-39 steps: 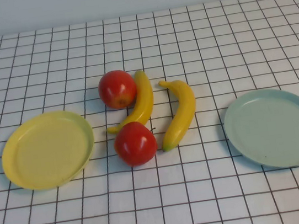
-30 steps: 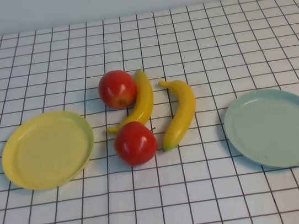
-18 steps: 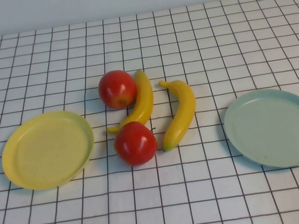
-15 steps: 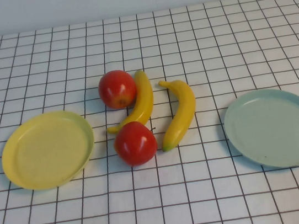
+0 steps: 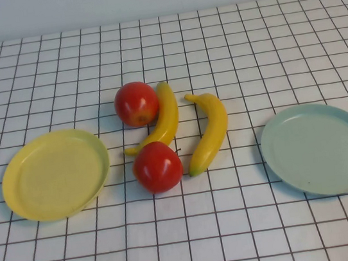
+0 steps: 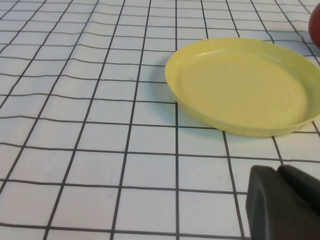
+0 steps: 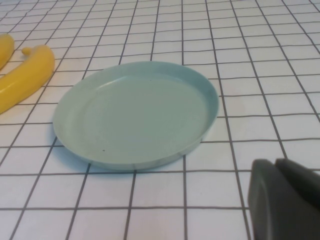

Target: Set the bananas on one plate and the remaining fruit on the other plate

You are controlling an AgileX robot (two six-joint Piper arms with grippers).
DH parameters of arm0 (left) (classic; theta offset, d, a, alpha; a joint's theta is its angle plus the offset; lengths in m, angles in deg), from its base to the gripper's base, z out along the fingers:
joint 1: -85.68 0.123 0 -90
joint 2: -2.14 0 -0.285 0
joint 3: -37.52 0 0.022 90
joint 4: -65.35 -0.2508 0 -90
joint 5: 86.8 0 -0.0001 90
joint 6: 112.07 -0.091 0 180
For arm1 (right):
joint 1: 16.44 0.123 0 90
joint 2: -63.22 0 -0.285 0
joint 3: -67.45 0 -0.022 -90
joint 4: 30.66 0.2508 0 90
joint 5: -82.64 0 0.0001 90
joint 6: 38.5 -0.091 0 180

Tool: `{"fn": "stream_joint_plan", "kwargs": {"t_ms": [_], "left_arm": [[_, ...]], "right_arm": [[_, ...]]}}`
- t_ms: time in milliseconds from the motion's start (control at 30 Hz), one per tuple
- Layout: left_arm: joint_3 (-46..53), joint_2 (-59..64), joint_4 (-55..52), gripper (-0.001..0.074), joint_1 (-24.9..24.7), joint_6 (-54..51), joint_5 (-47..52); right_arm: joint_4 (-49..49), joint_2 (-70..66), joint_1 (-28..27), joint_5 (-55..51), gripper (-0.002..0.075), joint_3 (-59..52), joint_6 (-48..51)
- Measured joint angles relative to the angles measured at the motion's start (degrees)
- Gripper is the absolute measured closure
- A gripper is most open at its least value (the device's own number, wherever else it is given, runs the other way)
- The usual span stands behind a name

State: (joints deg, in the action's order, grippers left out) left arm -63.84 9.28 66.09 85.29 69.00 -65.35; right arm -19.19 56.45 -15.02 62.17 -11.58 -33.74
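Nothing sorted yet: all four pieces of fruit sit bunched in the middle of the checked tablecloth (image 5: 228,51), with an empty plate out on either flank.

My left gripper (image 6: 285,205) hangs low over the cloth near the yellow plate (image 6: 200,107); only a dark corner of it shows in my left wrist view, but it is shut, holding nothing. My right gripper (image 7: 287,200) sits the same way beside the blue-green plate (image 7: 197,142), and it too is shut, holding nothing. Neither arm appears in the high view, so both are parked back at my edge of the table.

The layout reads like a fair split. The far apple (image 5: 136,103) and the near apple (image 5: 157,166) lie on the left side of the cluster, nearest the yellow plate, which suits my left arm. The left banana (image 5: 164,115) runs between them, its upper part against the far apple and its lower tip right by the near apple (that one is hemmed in). The right banana (image 5: 210,130) lies on the open side facing the blue-green plate, with clear cloth around it, so I judge it the easiest first pick for my right arm.

Both fruits look glossy and curved, so I'd expect a grip across a banana's middle to hold better than one near a tapering tip.
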Motion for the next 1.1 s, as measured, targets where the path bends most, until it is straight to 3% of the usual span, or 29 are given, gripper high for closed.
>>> {"fn": "stream_joint_plan", "kwargs": {"t_ms": [733, 933, 1100], "left_arm": [[0.00, 0.00, -3.97, 0.0739, 0.00, 0.19, -0.35], [0.00, 0.00, 26.22, 0.0739, 0.00, 19.61, -7.40], [0.00, 0.00, 30.67, 0.0739, 0.00, 20.43, -15.38]], "right_arm": [[0.00, 0.00, 0.00, 0.00, 0.0743, 0.00, 0.00], [0.00, 0.00, 0.00, 0.00, 0.0743, 0.00, -0.09], [0.00, 0.00, 0.00, 0.00, 0.0743, 0.00, -0.09]]}}
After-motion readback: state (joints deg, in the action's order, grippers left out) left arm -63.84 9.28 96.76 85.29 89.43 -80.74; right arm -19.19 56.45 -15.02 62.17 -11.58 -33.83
